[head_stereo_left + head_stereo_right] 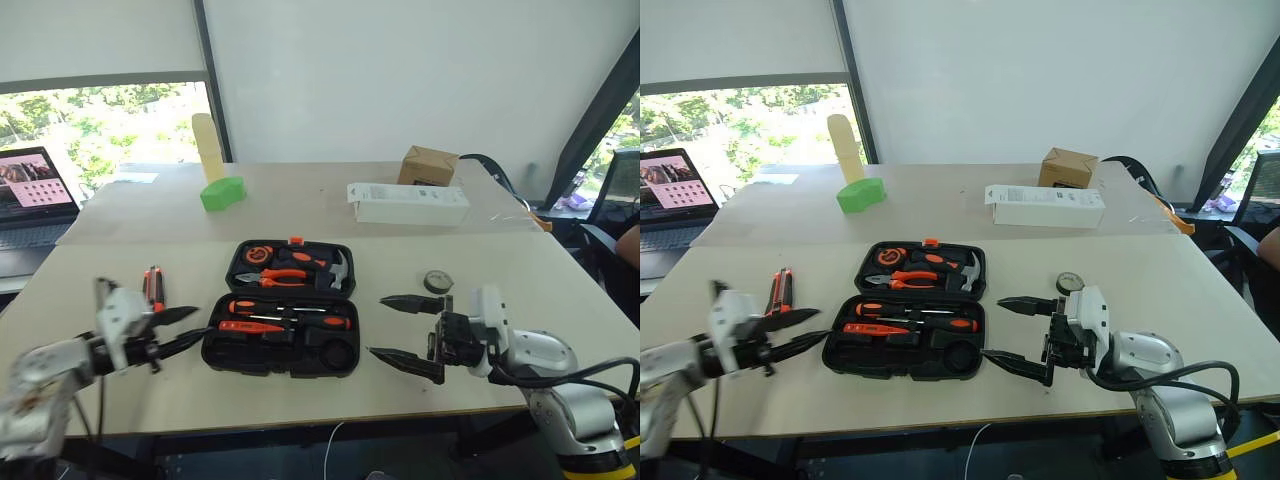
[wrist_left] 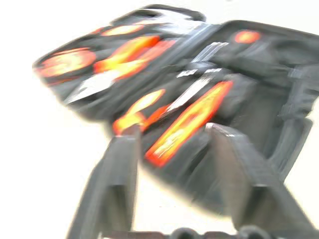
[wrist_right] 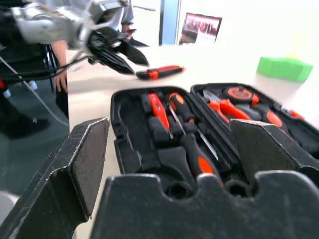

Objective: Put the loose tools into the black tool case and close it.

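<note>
The black tool case (image 1: 283, 310) lies open at mid-table (image 1: 540, 270), two screwdrivers (image 1: 285, 315) seated in its near half. The utility knife (image 1: 154, 287) rests on the table left of the case, the tape roll (image 1: 437, 281) to its right. Left pincer (image 1: 178, 330) is spread, empty, beside the case's left edge. Right pincer (image 1: 402, 330) is spread wide, empty, at the right edge.

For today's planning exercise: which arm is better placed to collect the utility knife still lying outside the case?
Probably the left. Its end effector hangs open right beside the utility knife, while the right end effector is across the black tool case.
</note>
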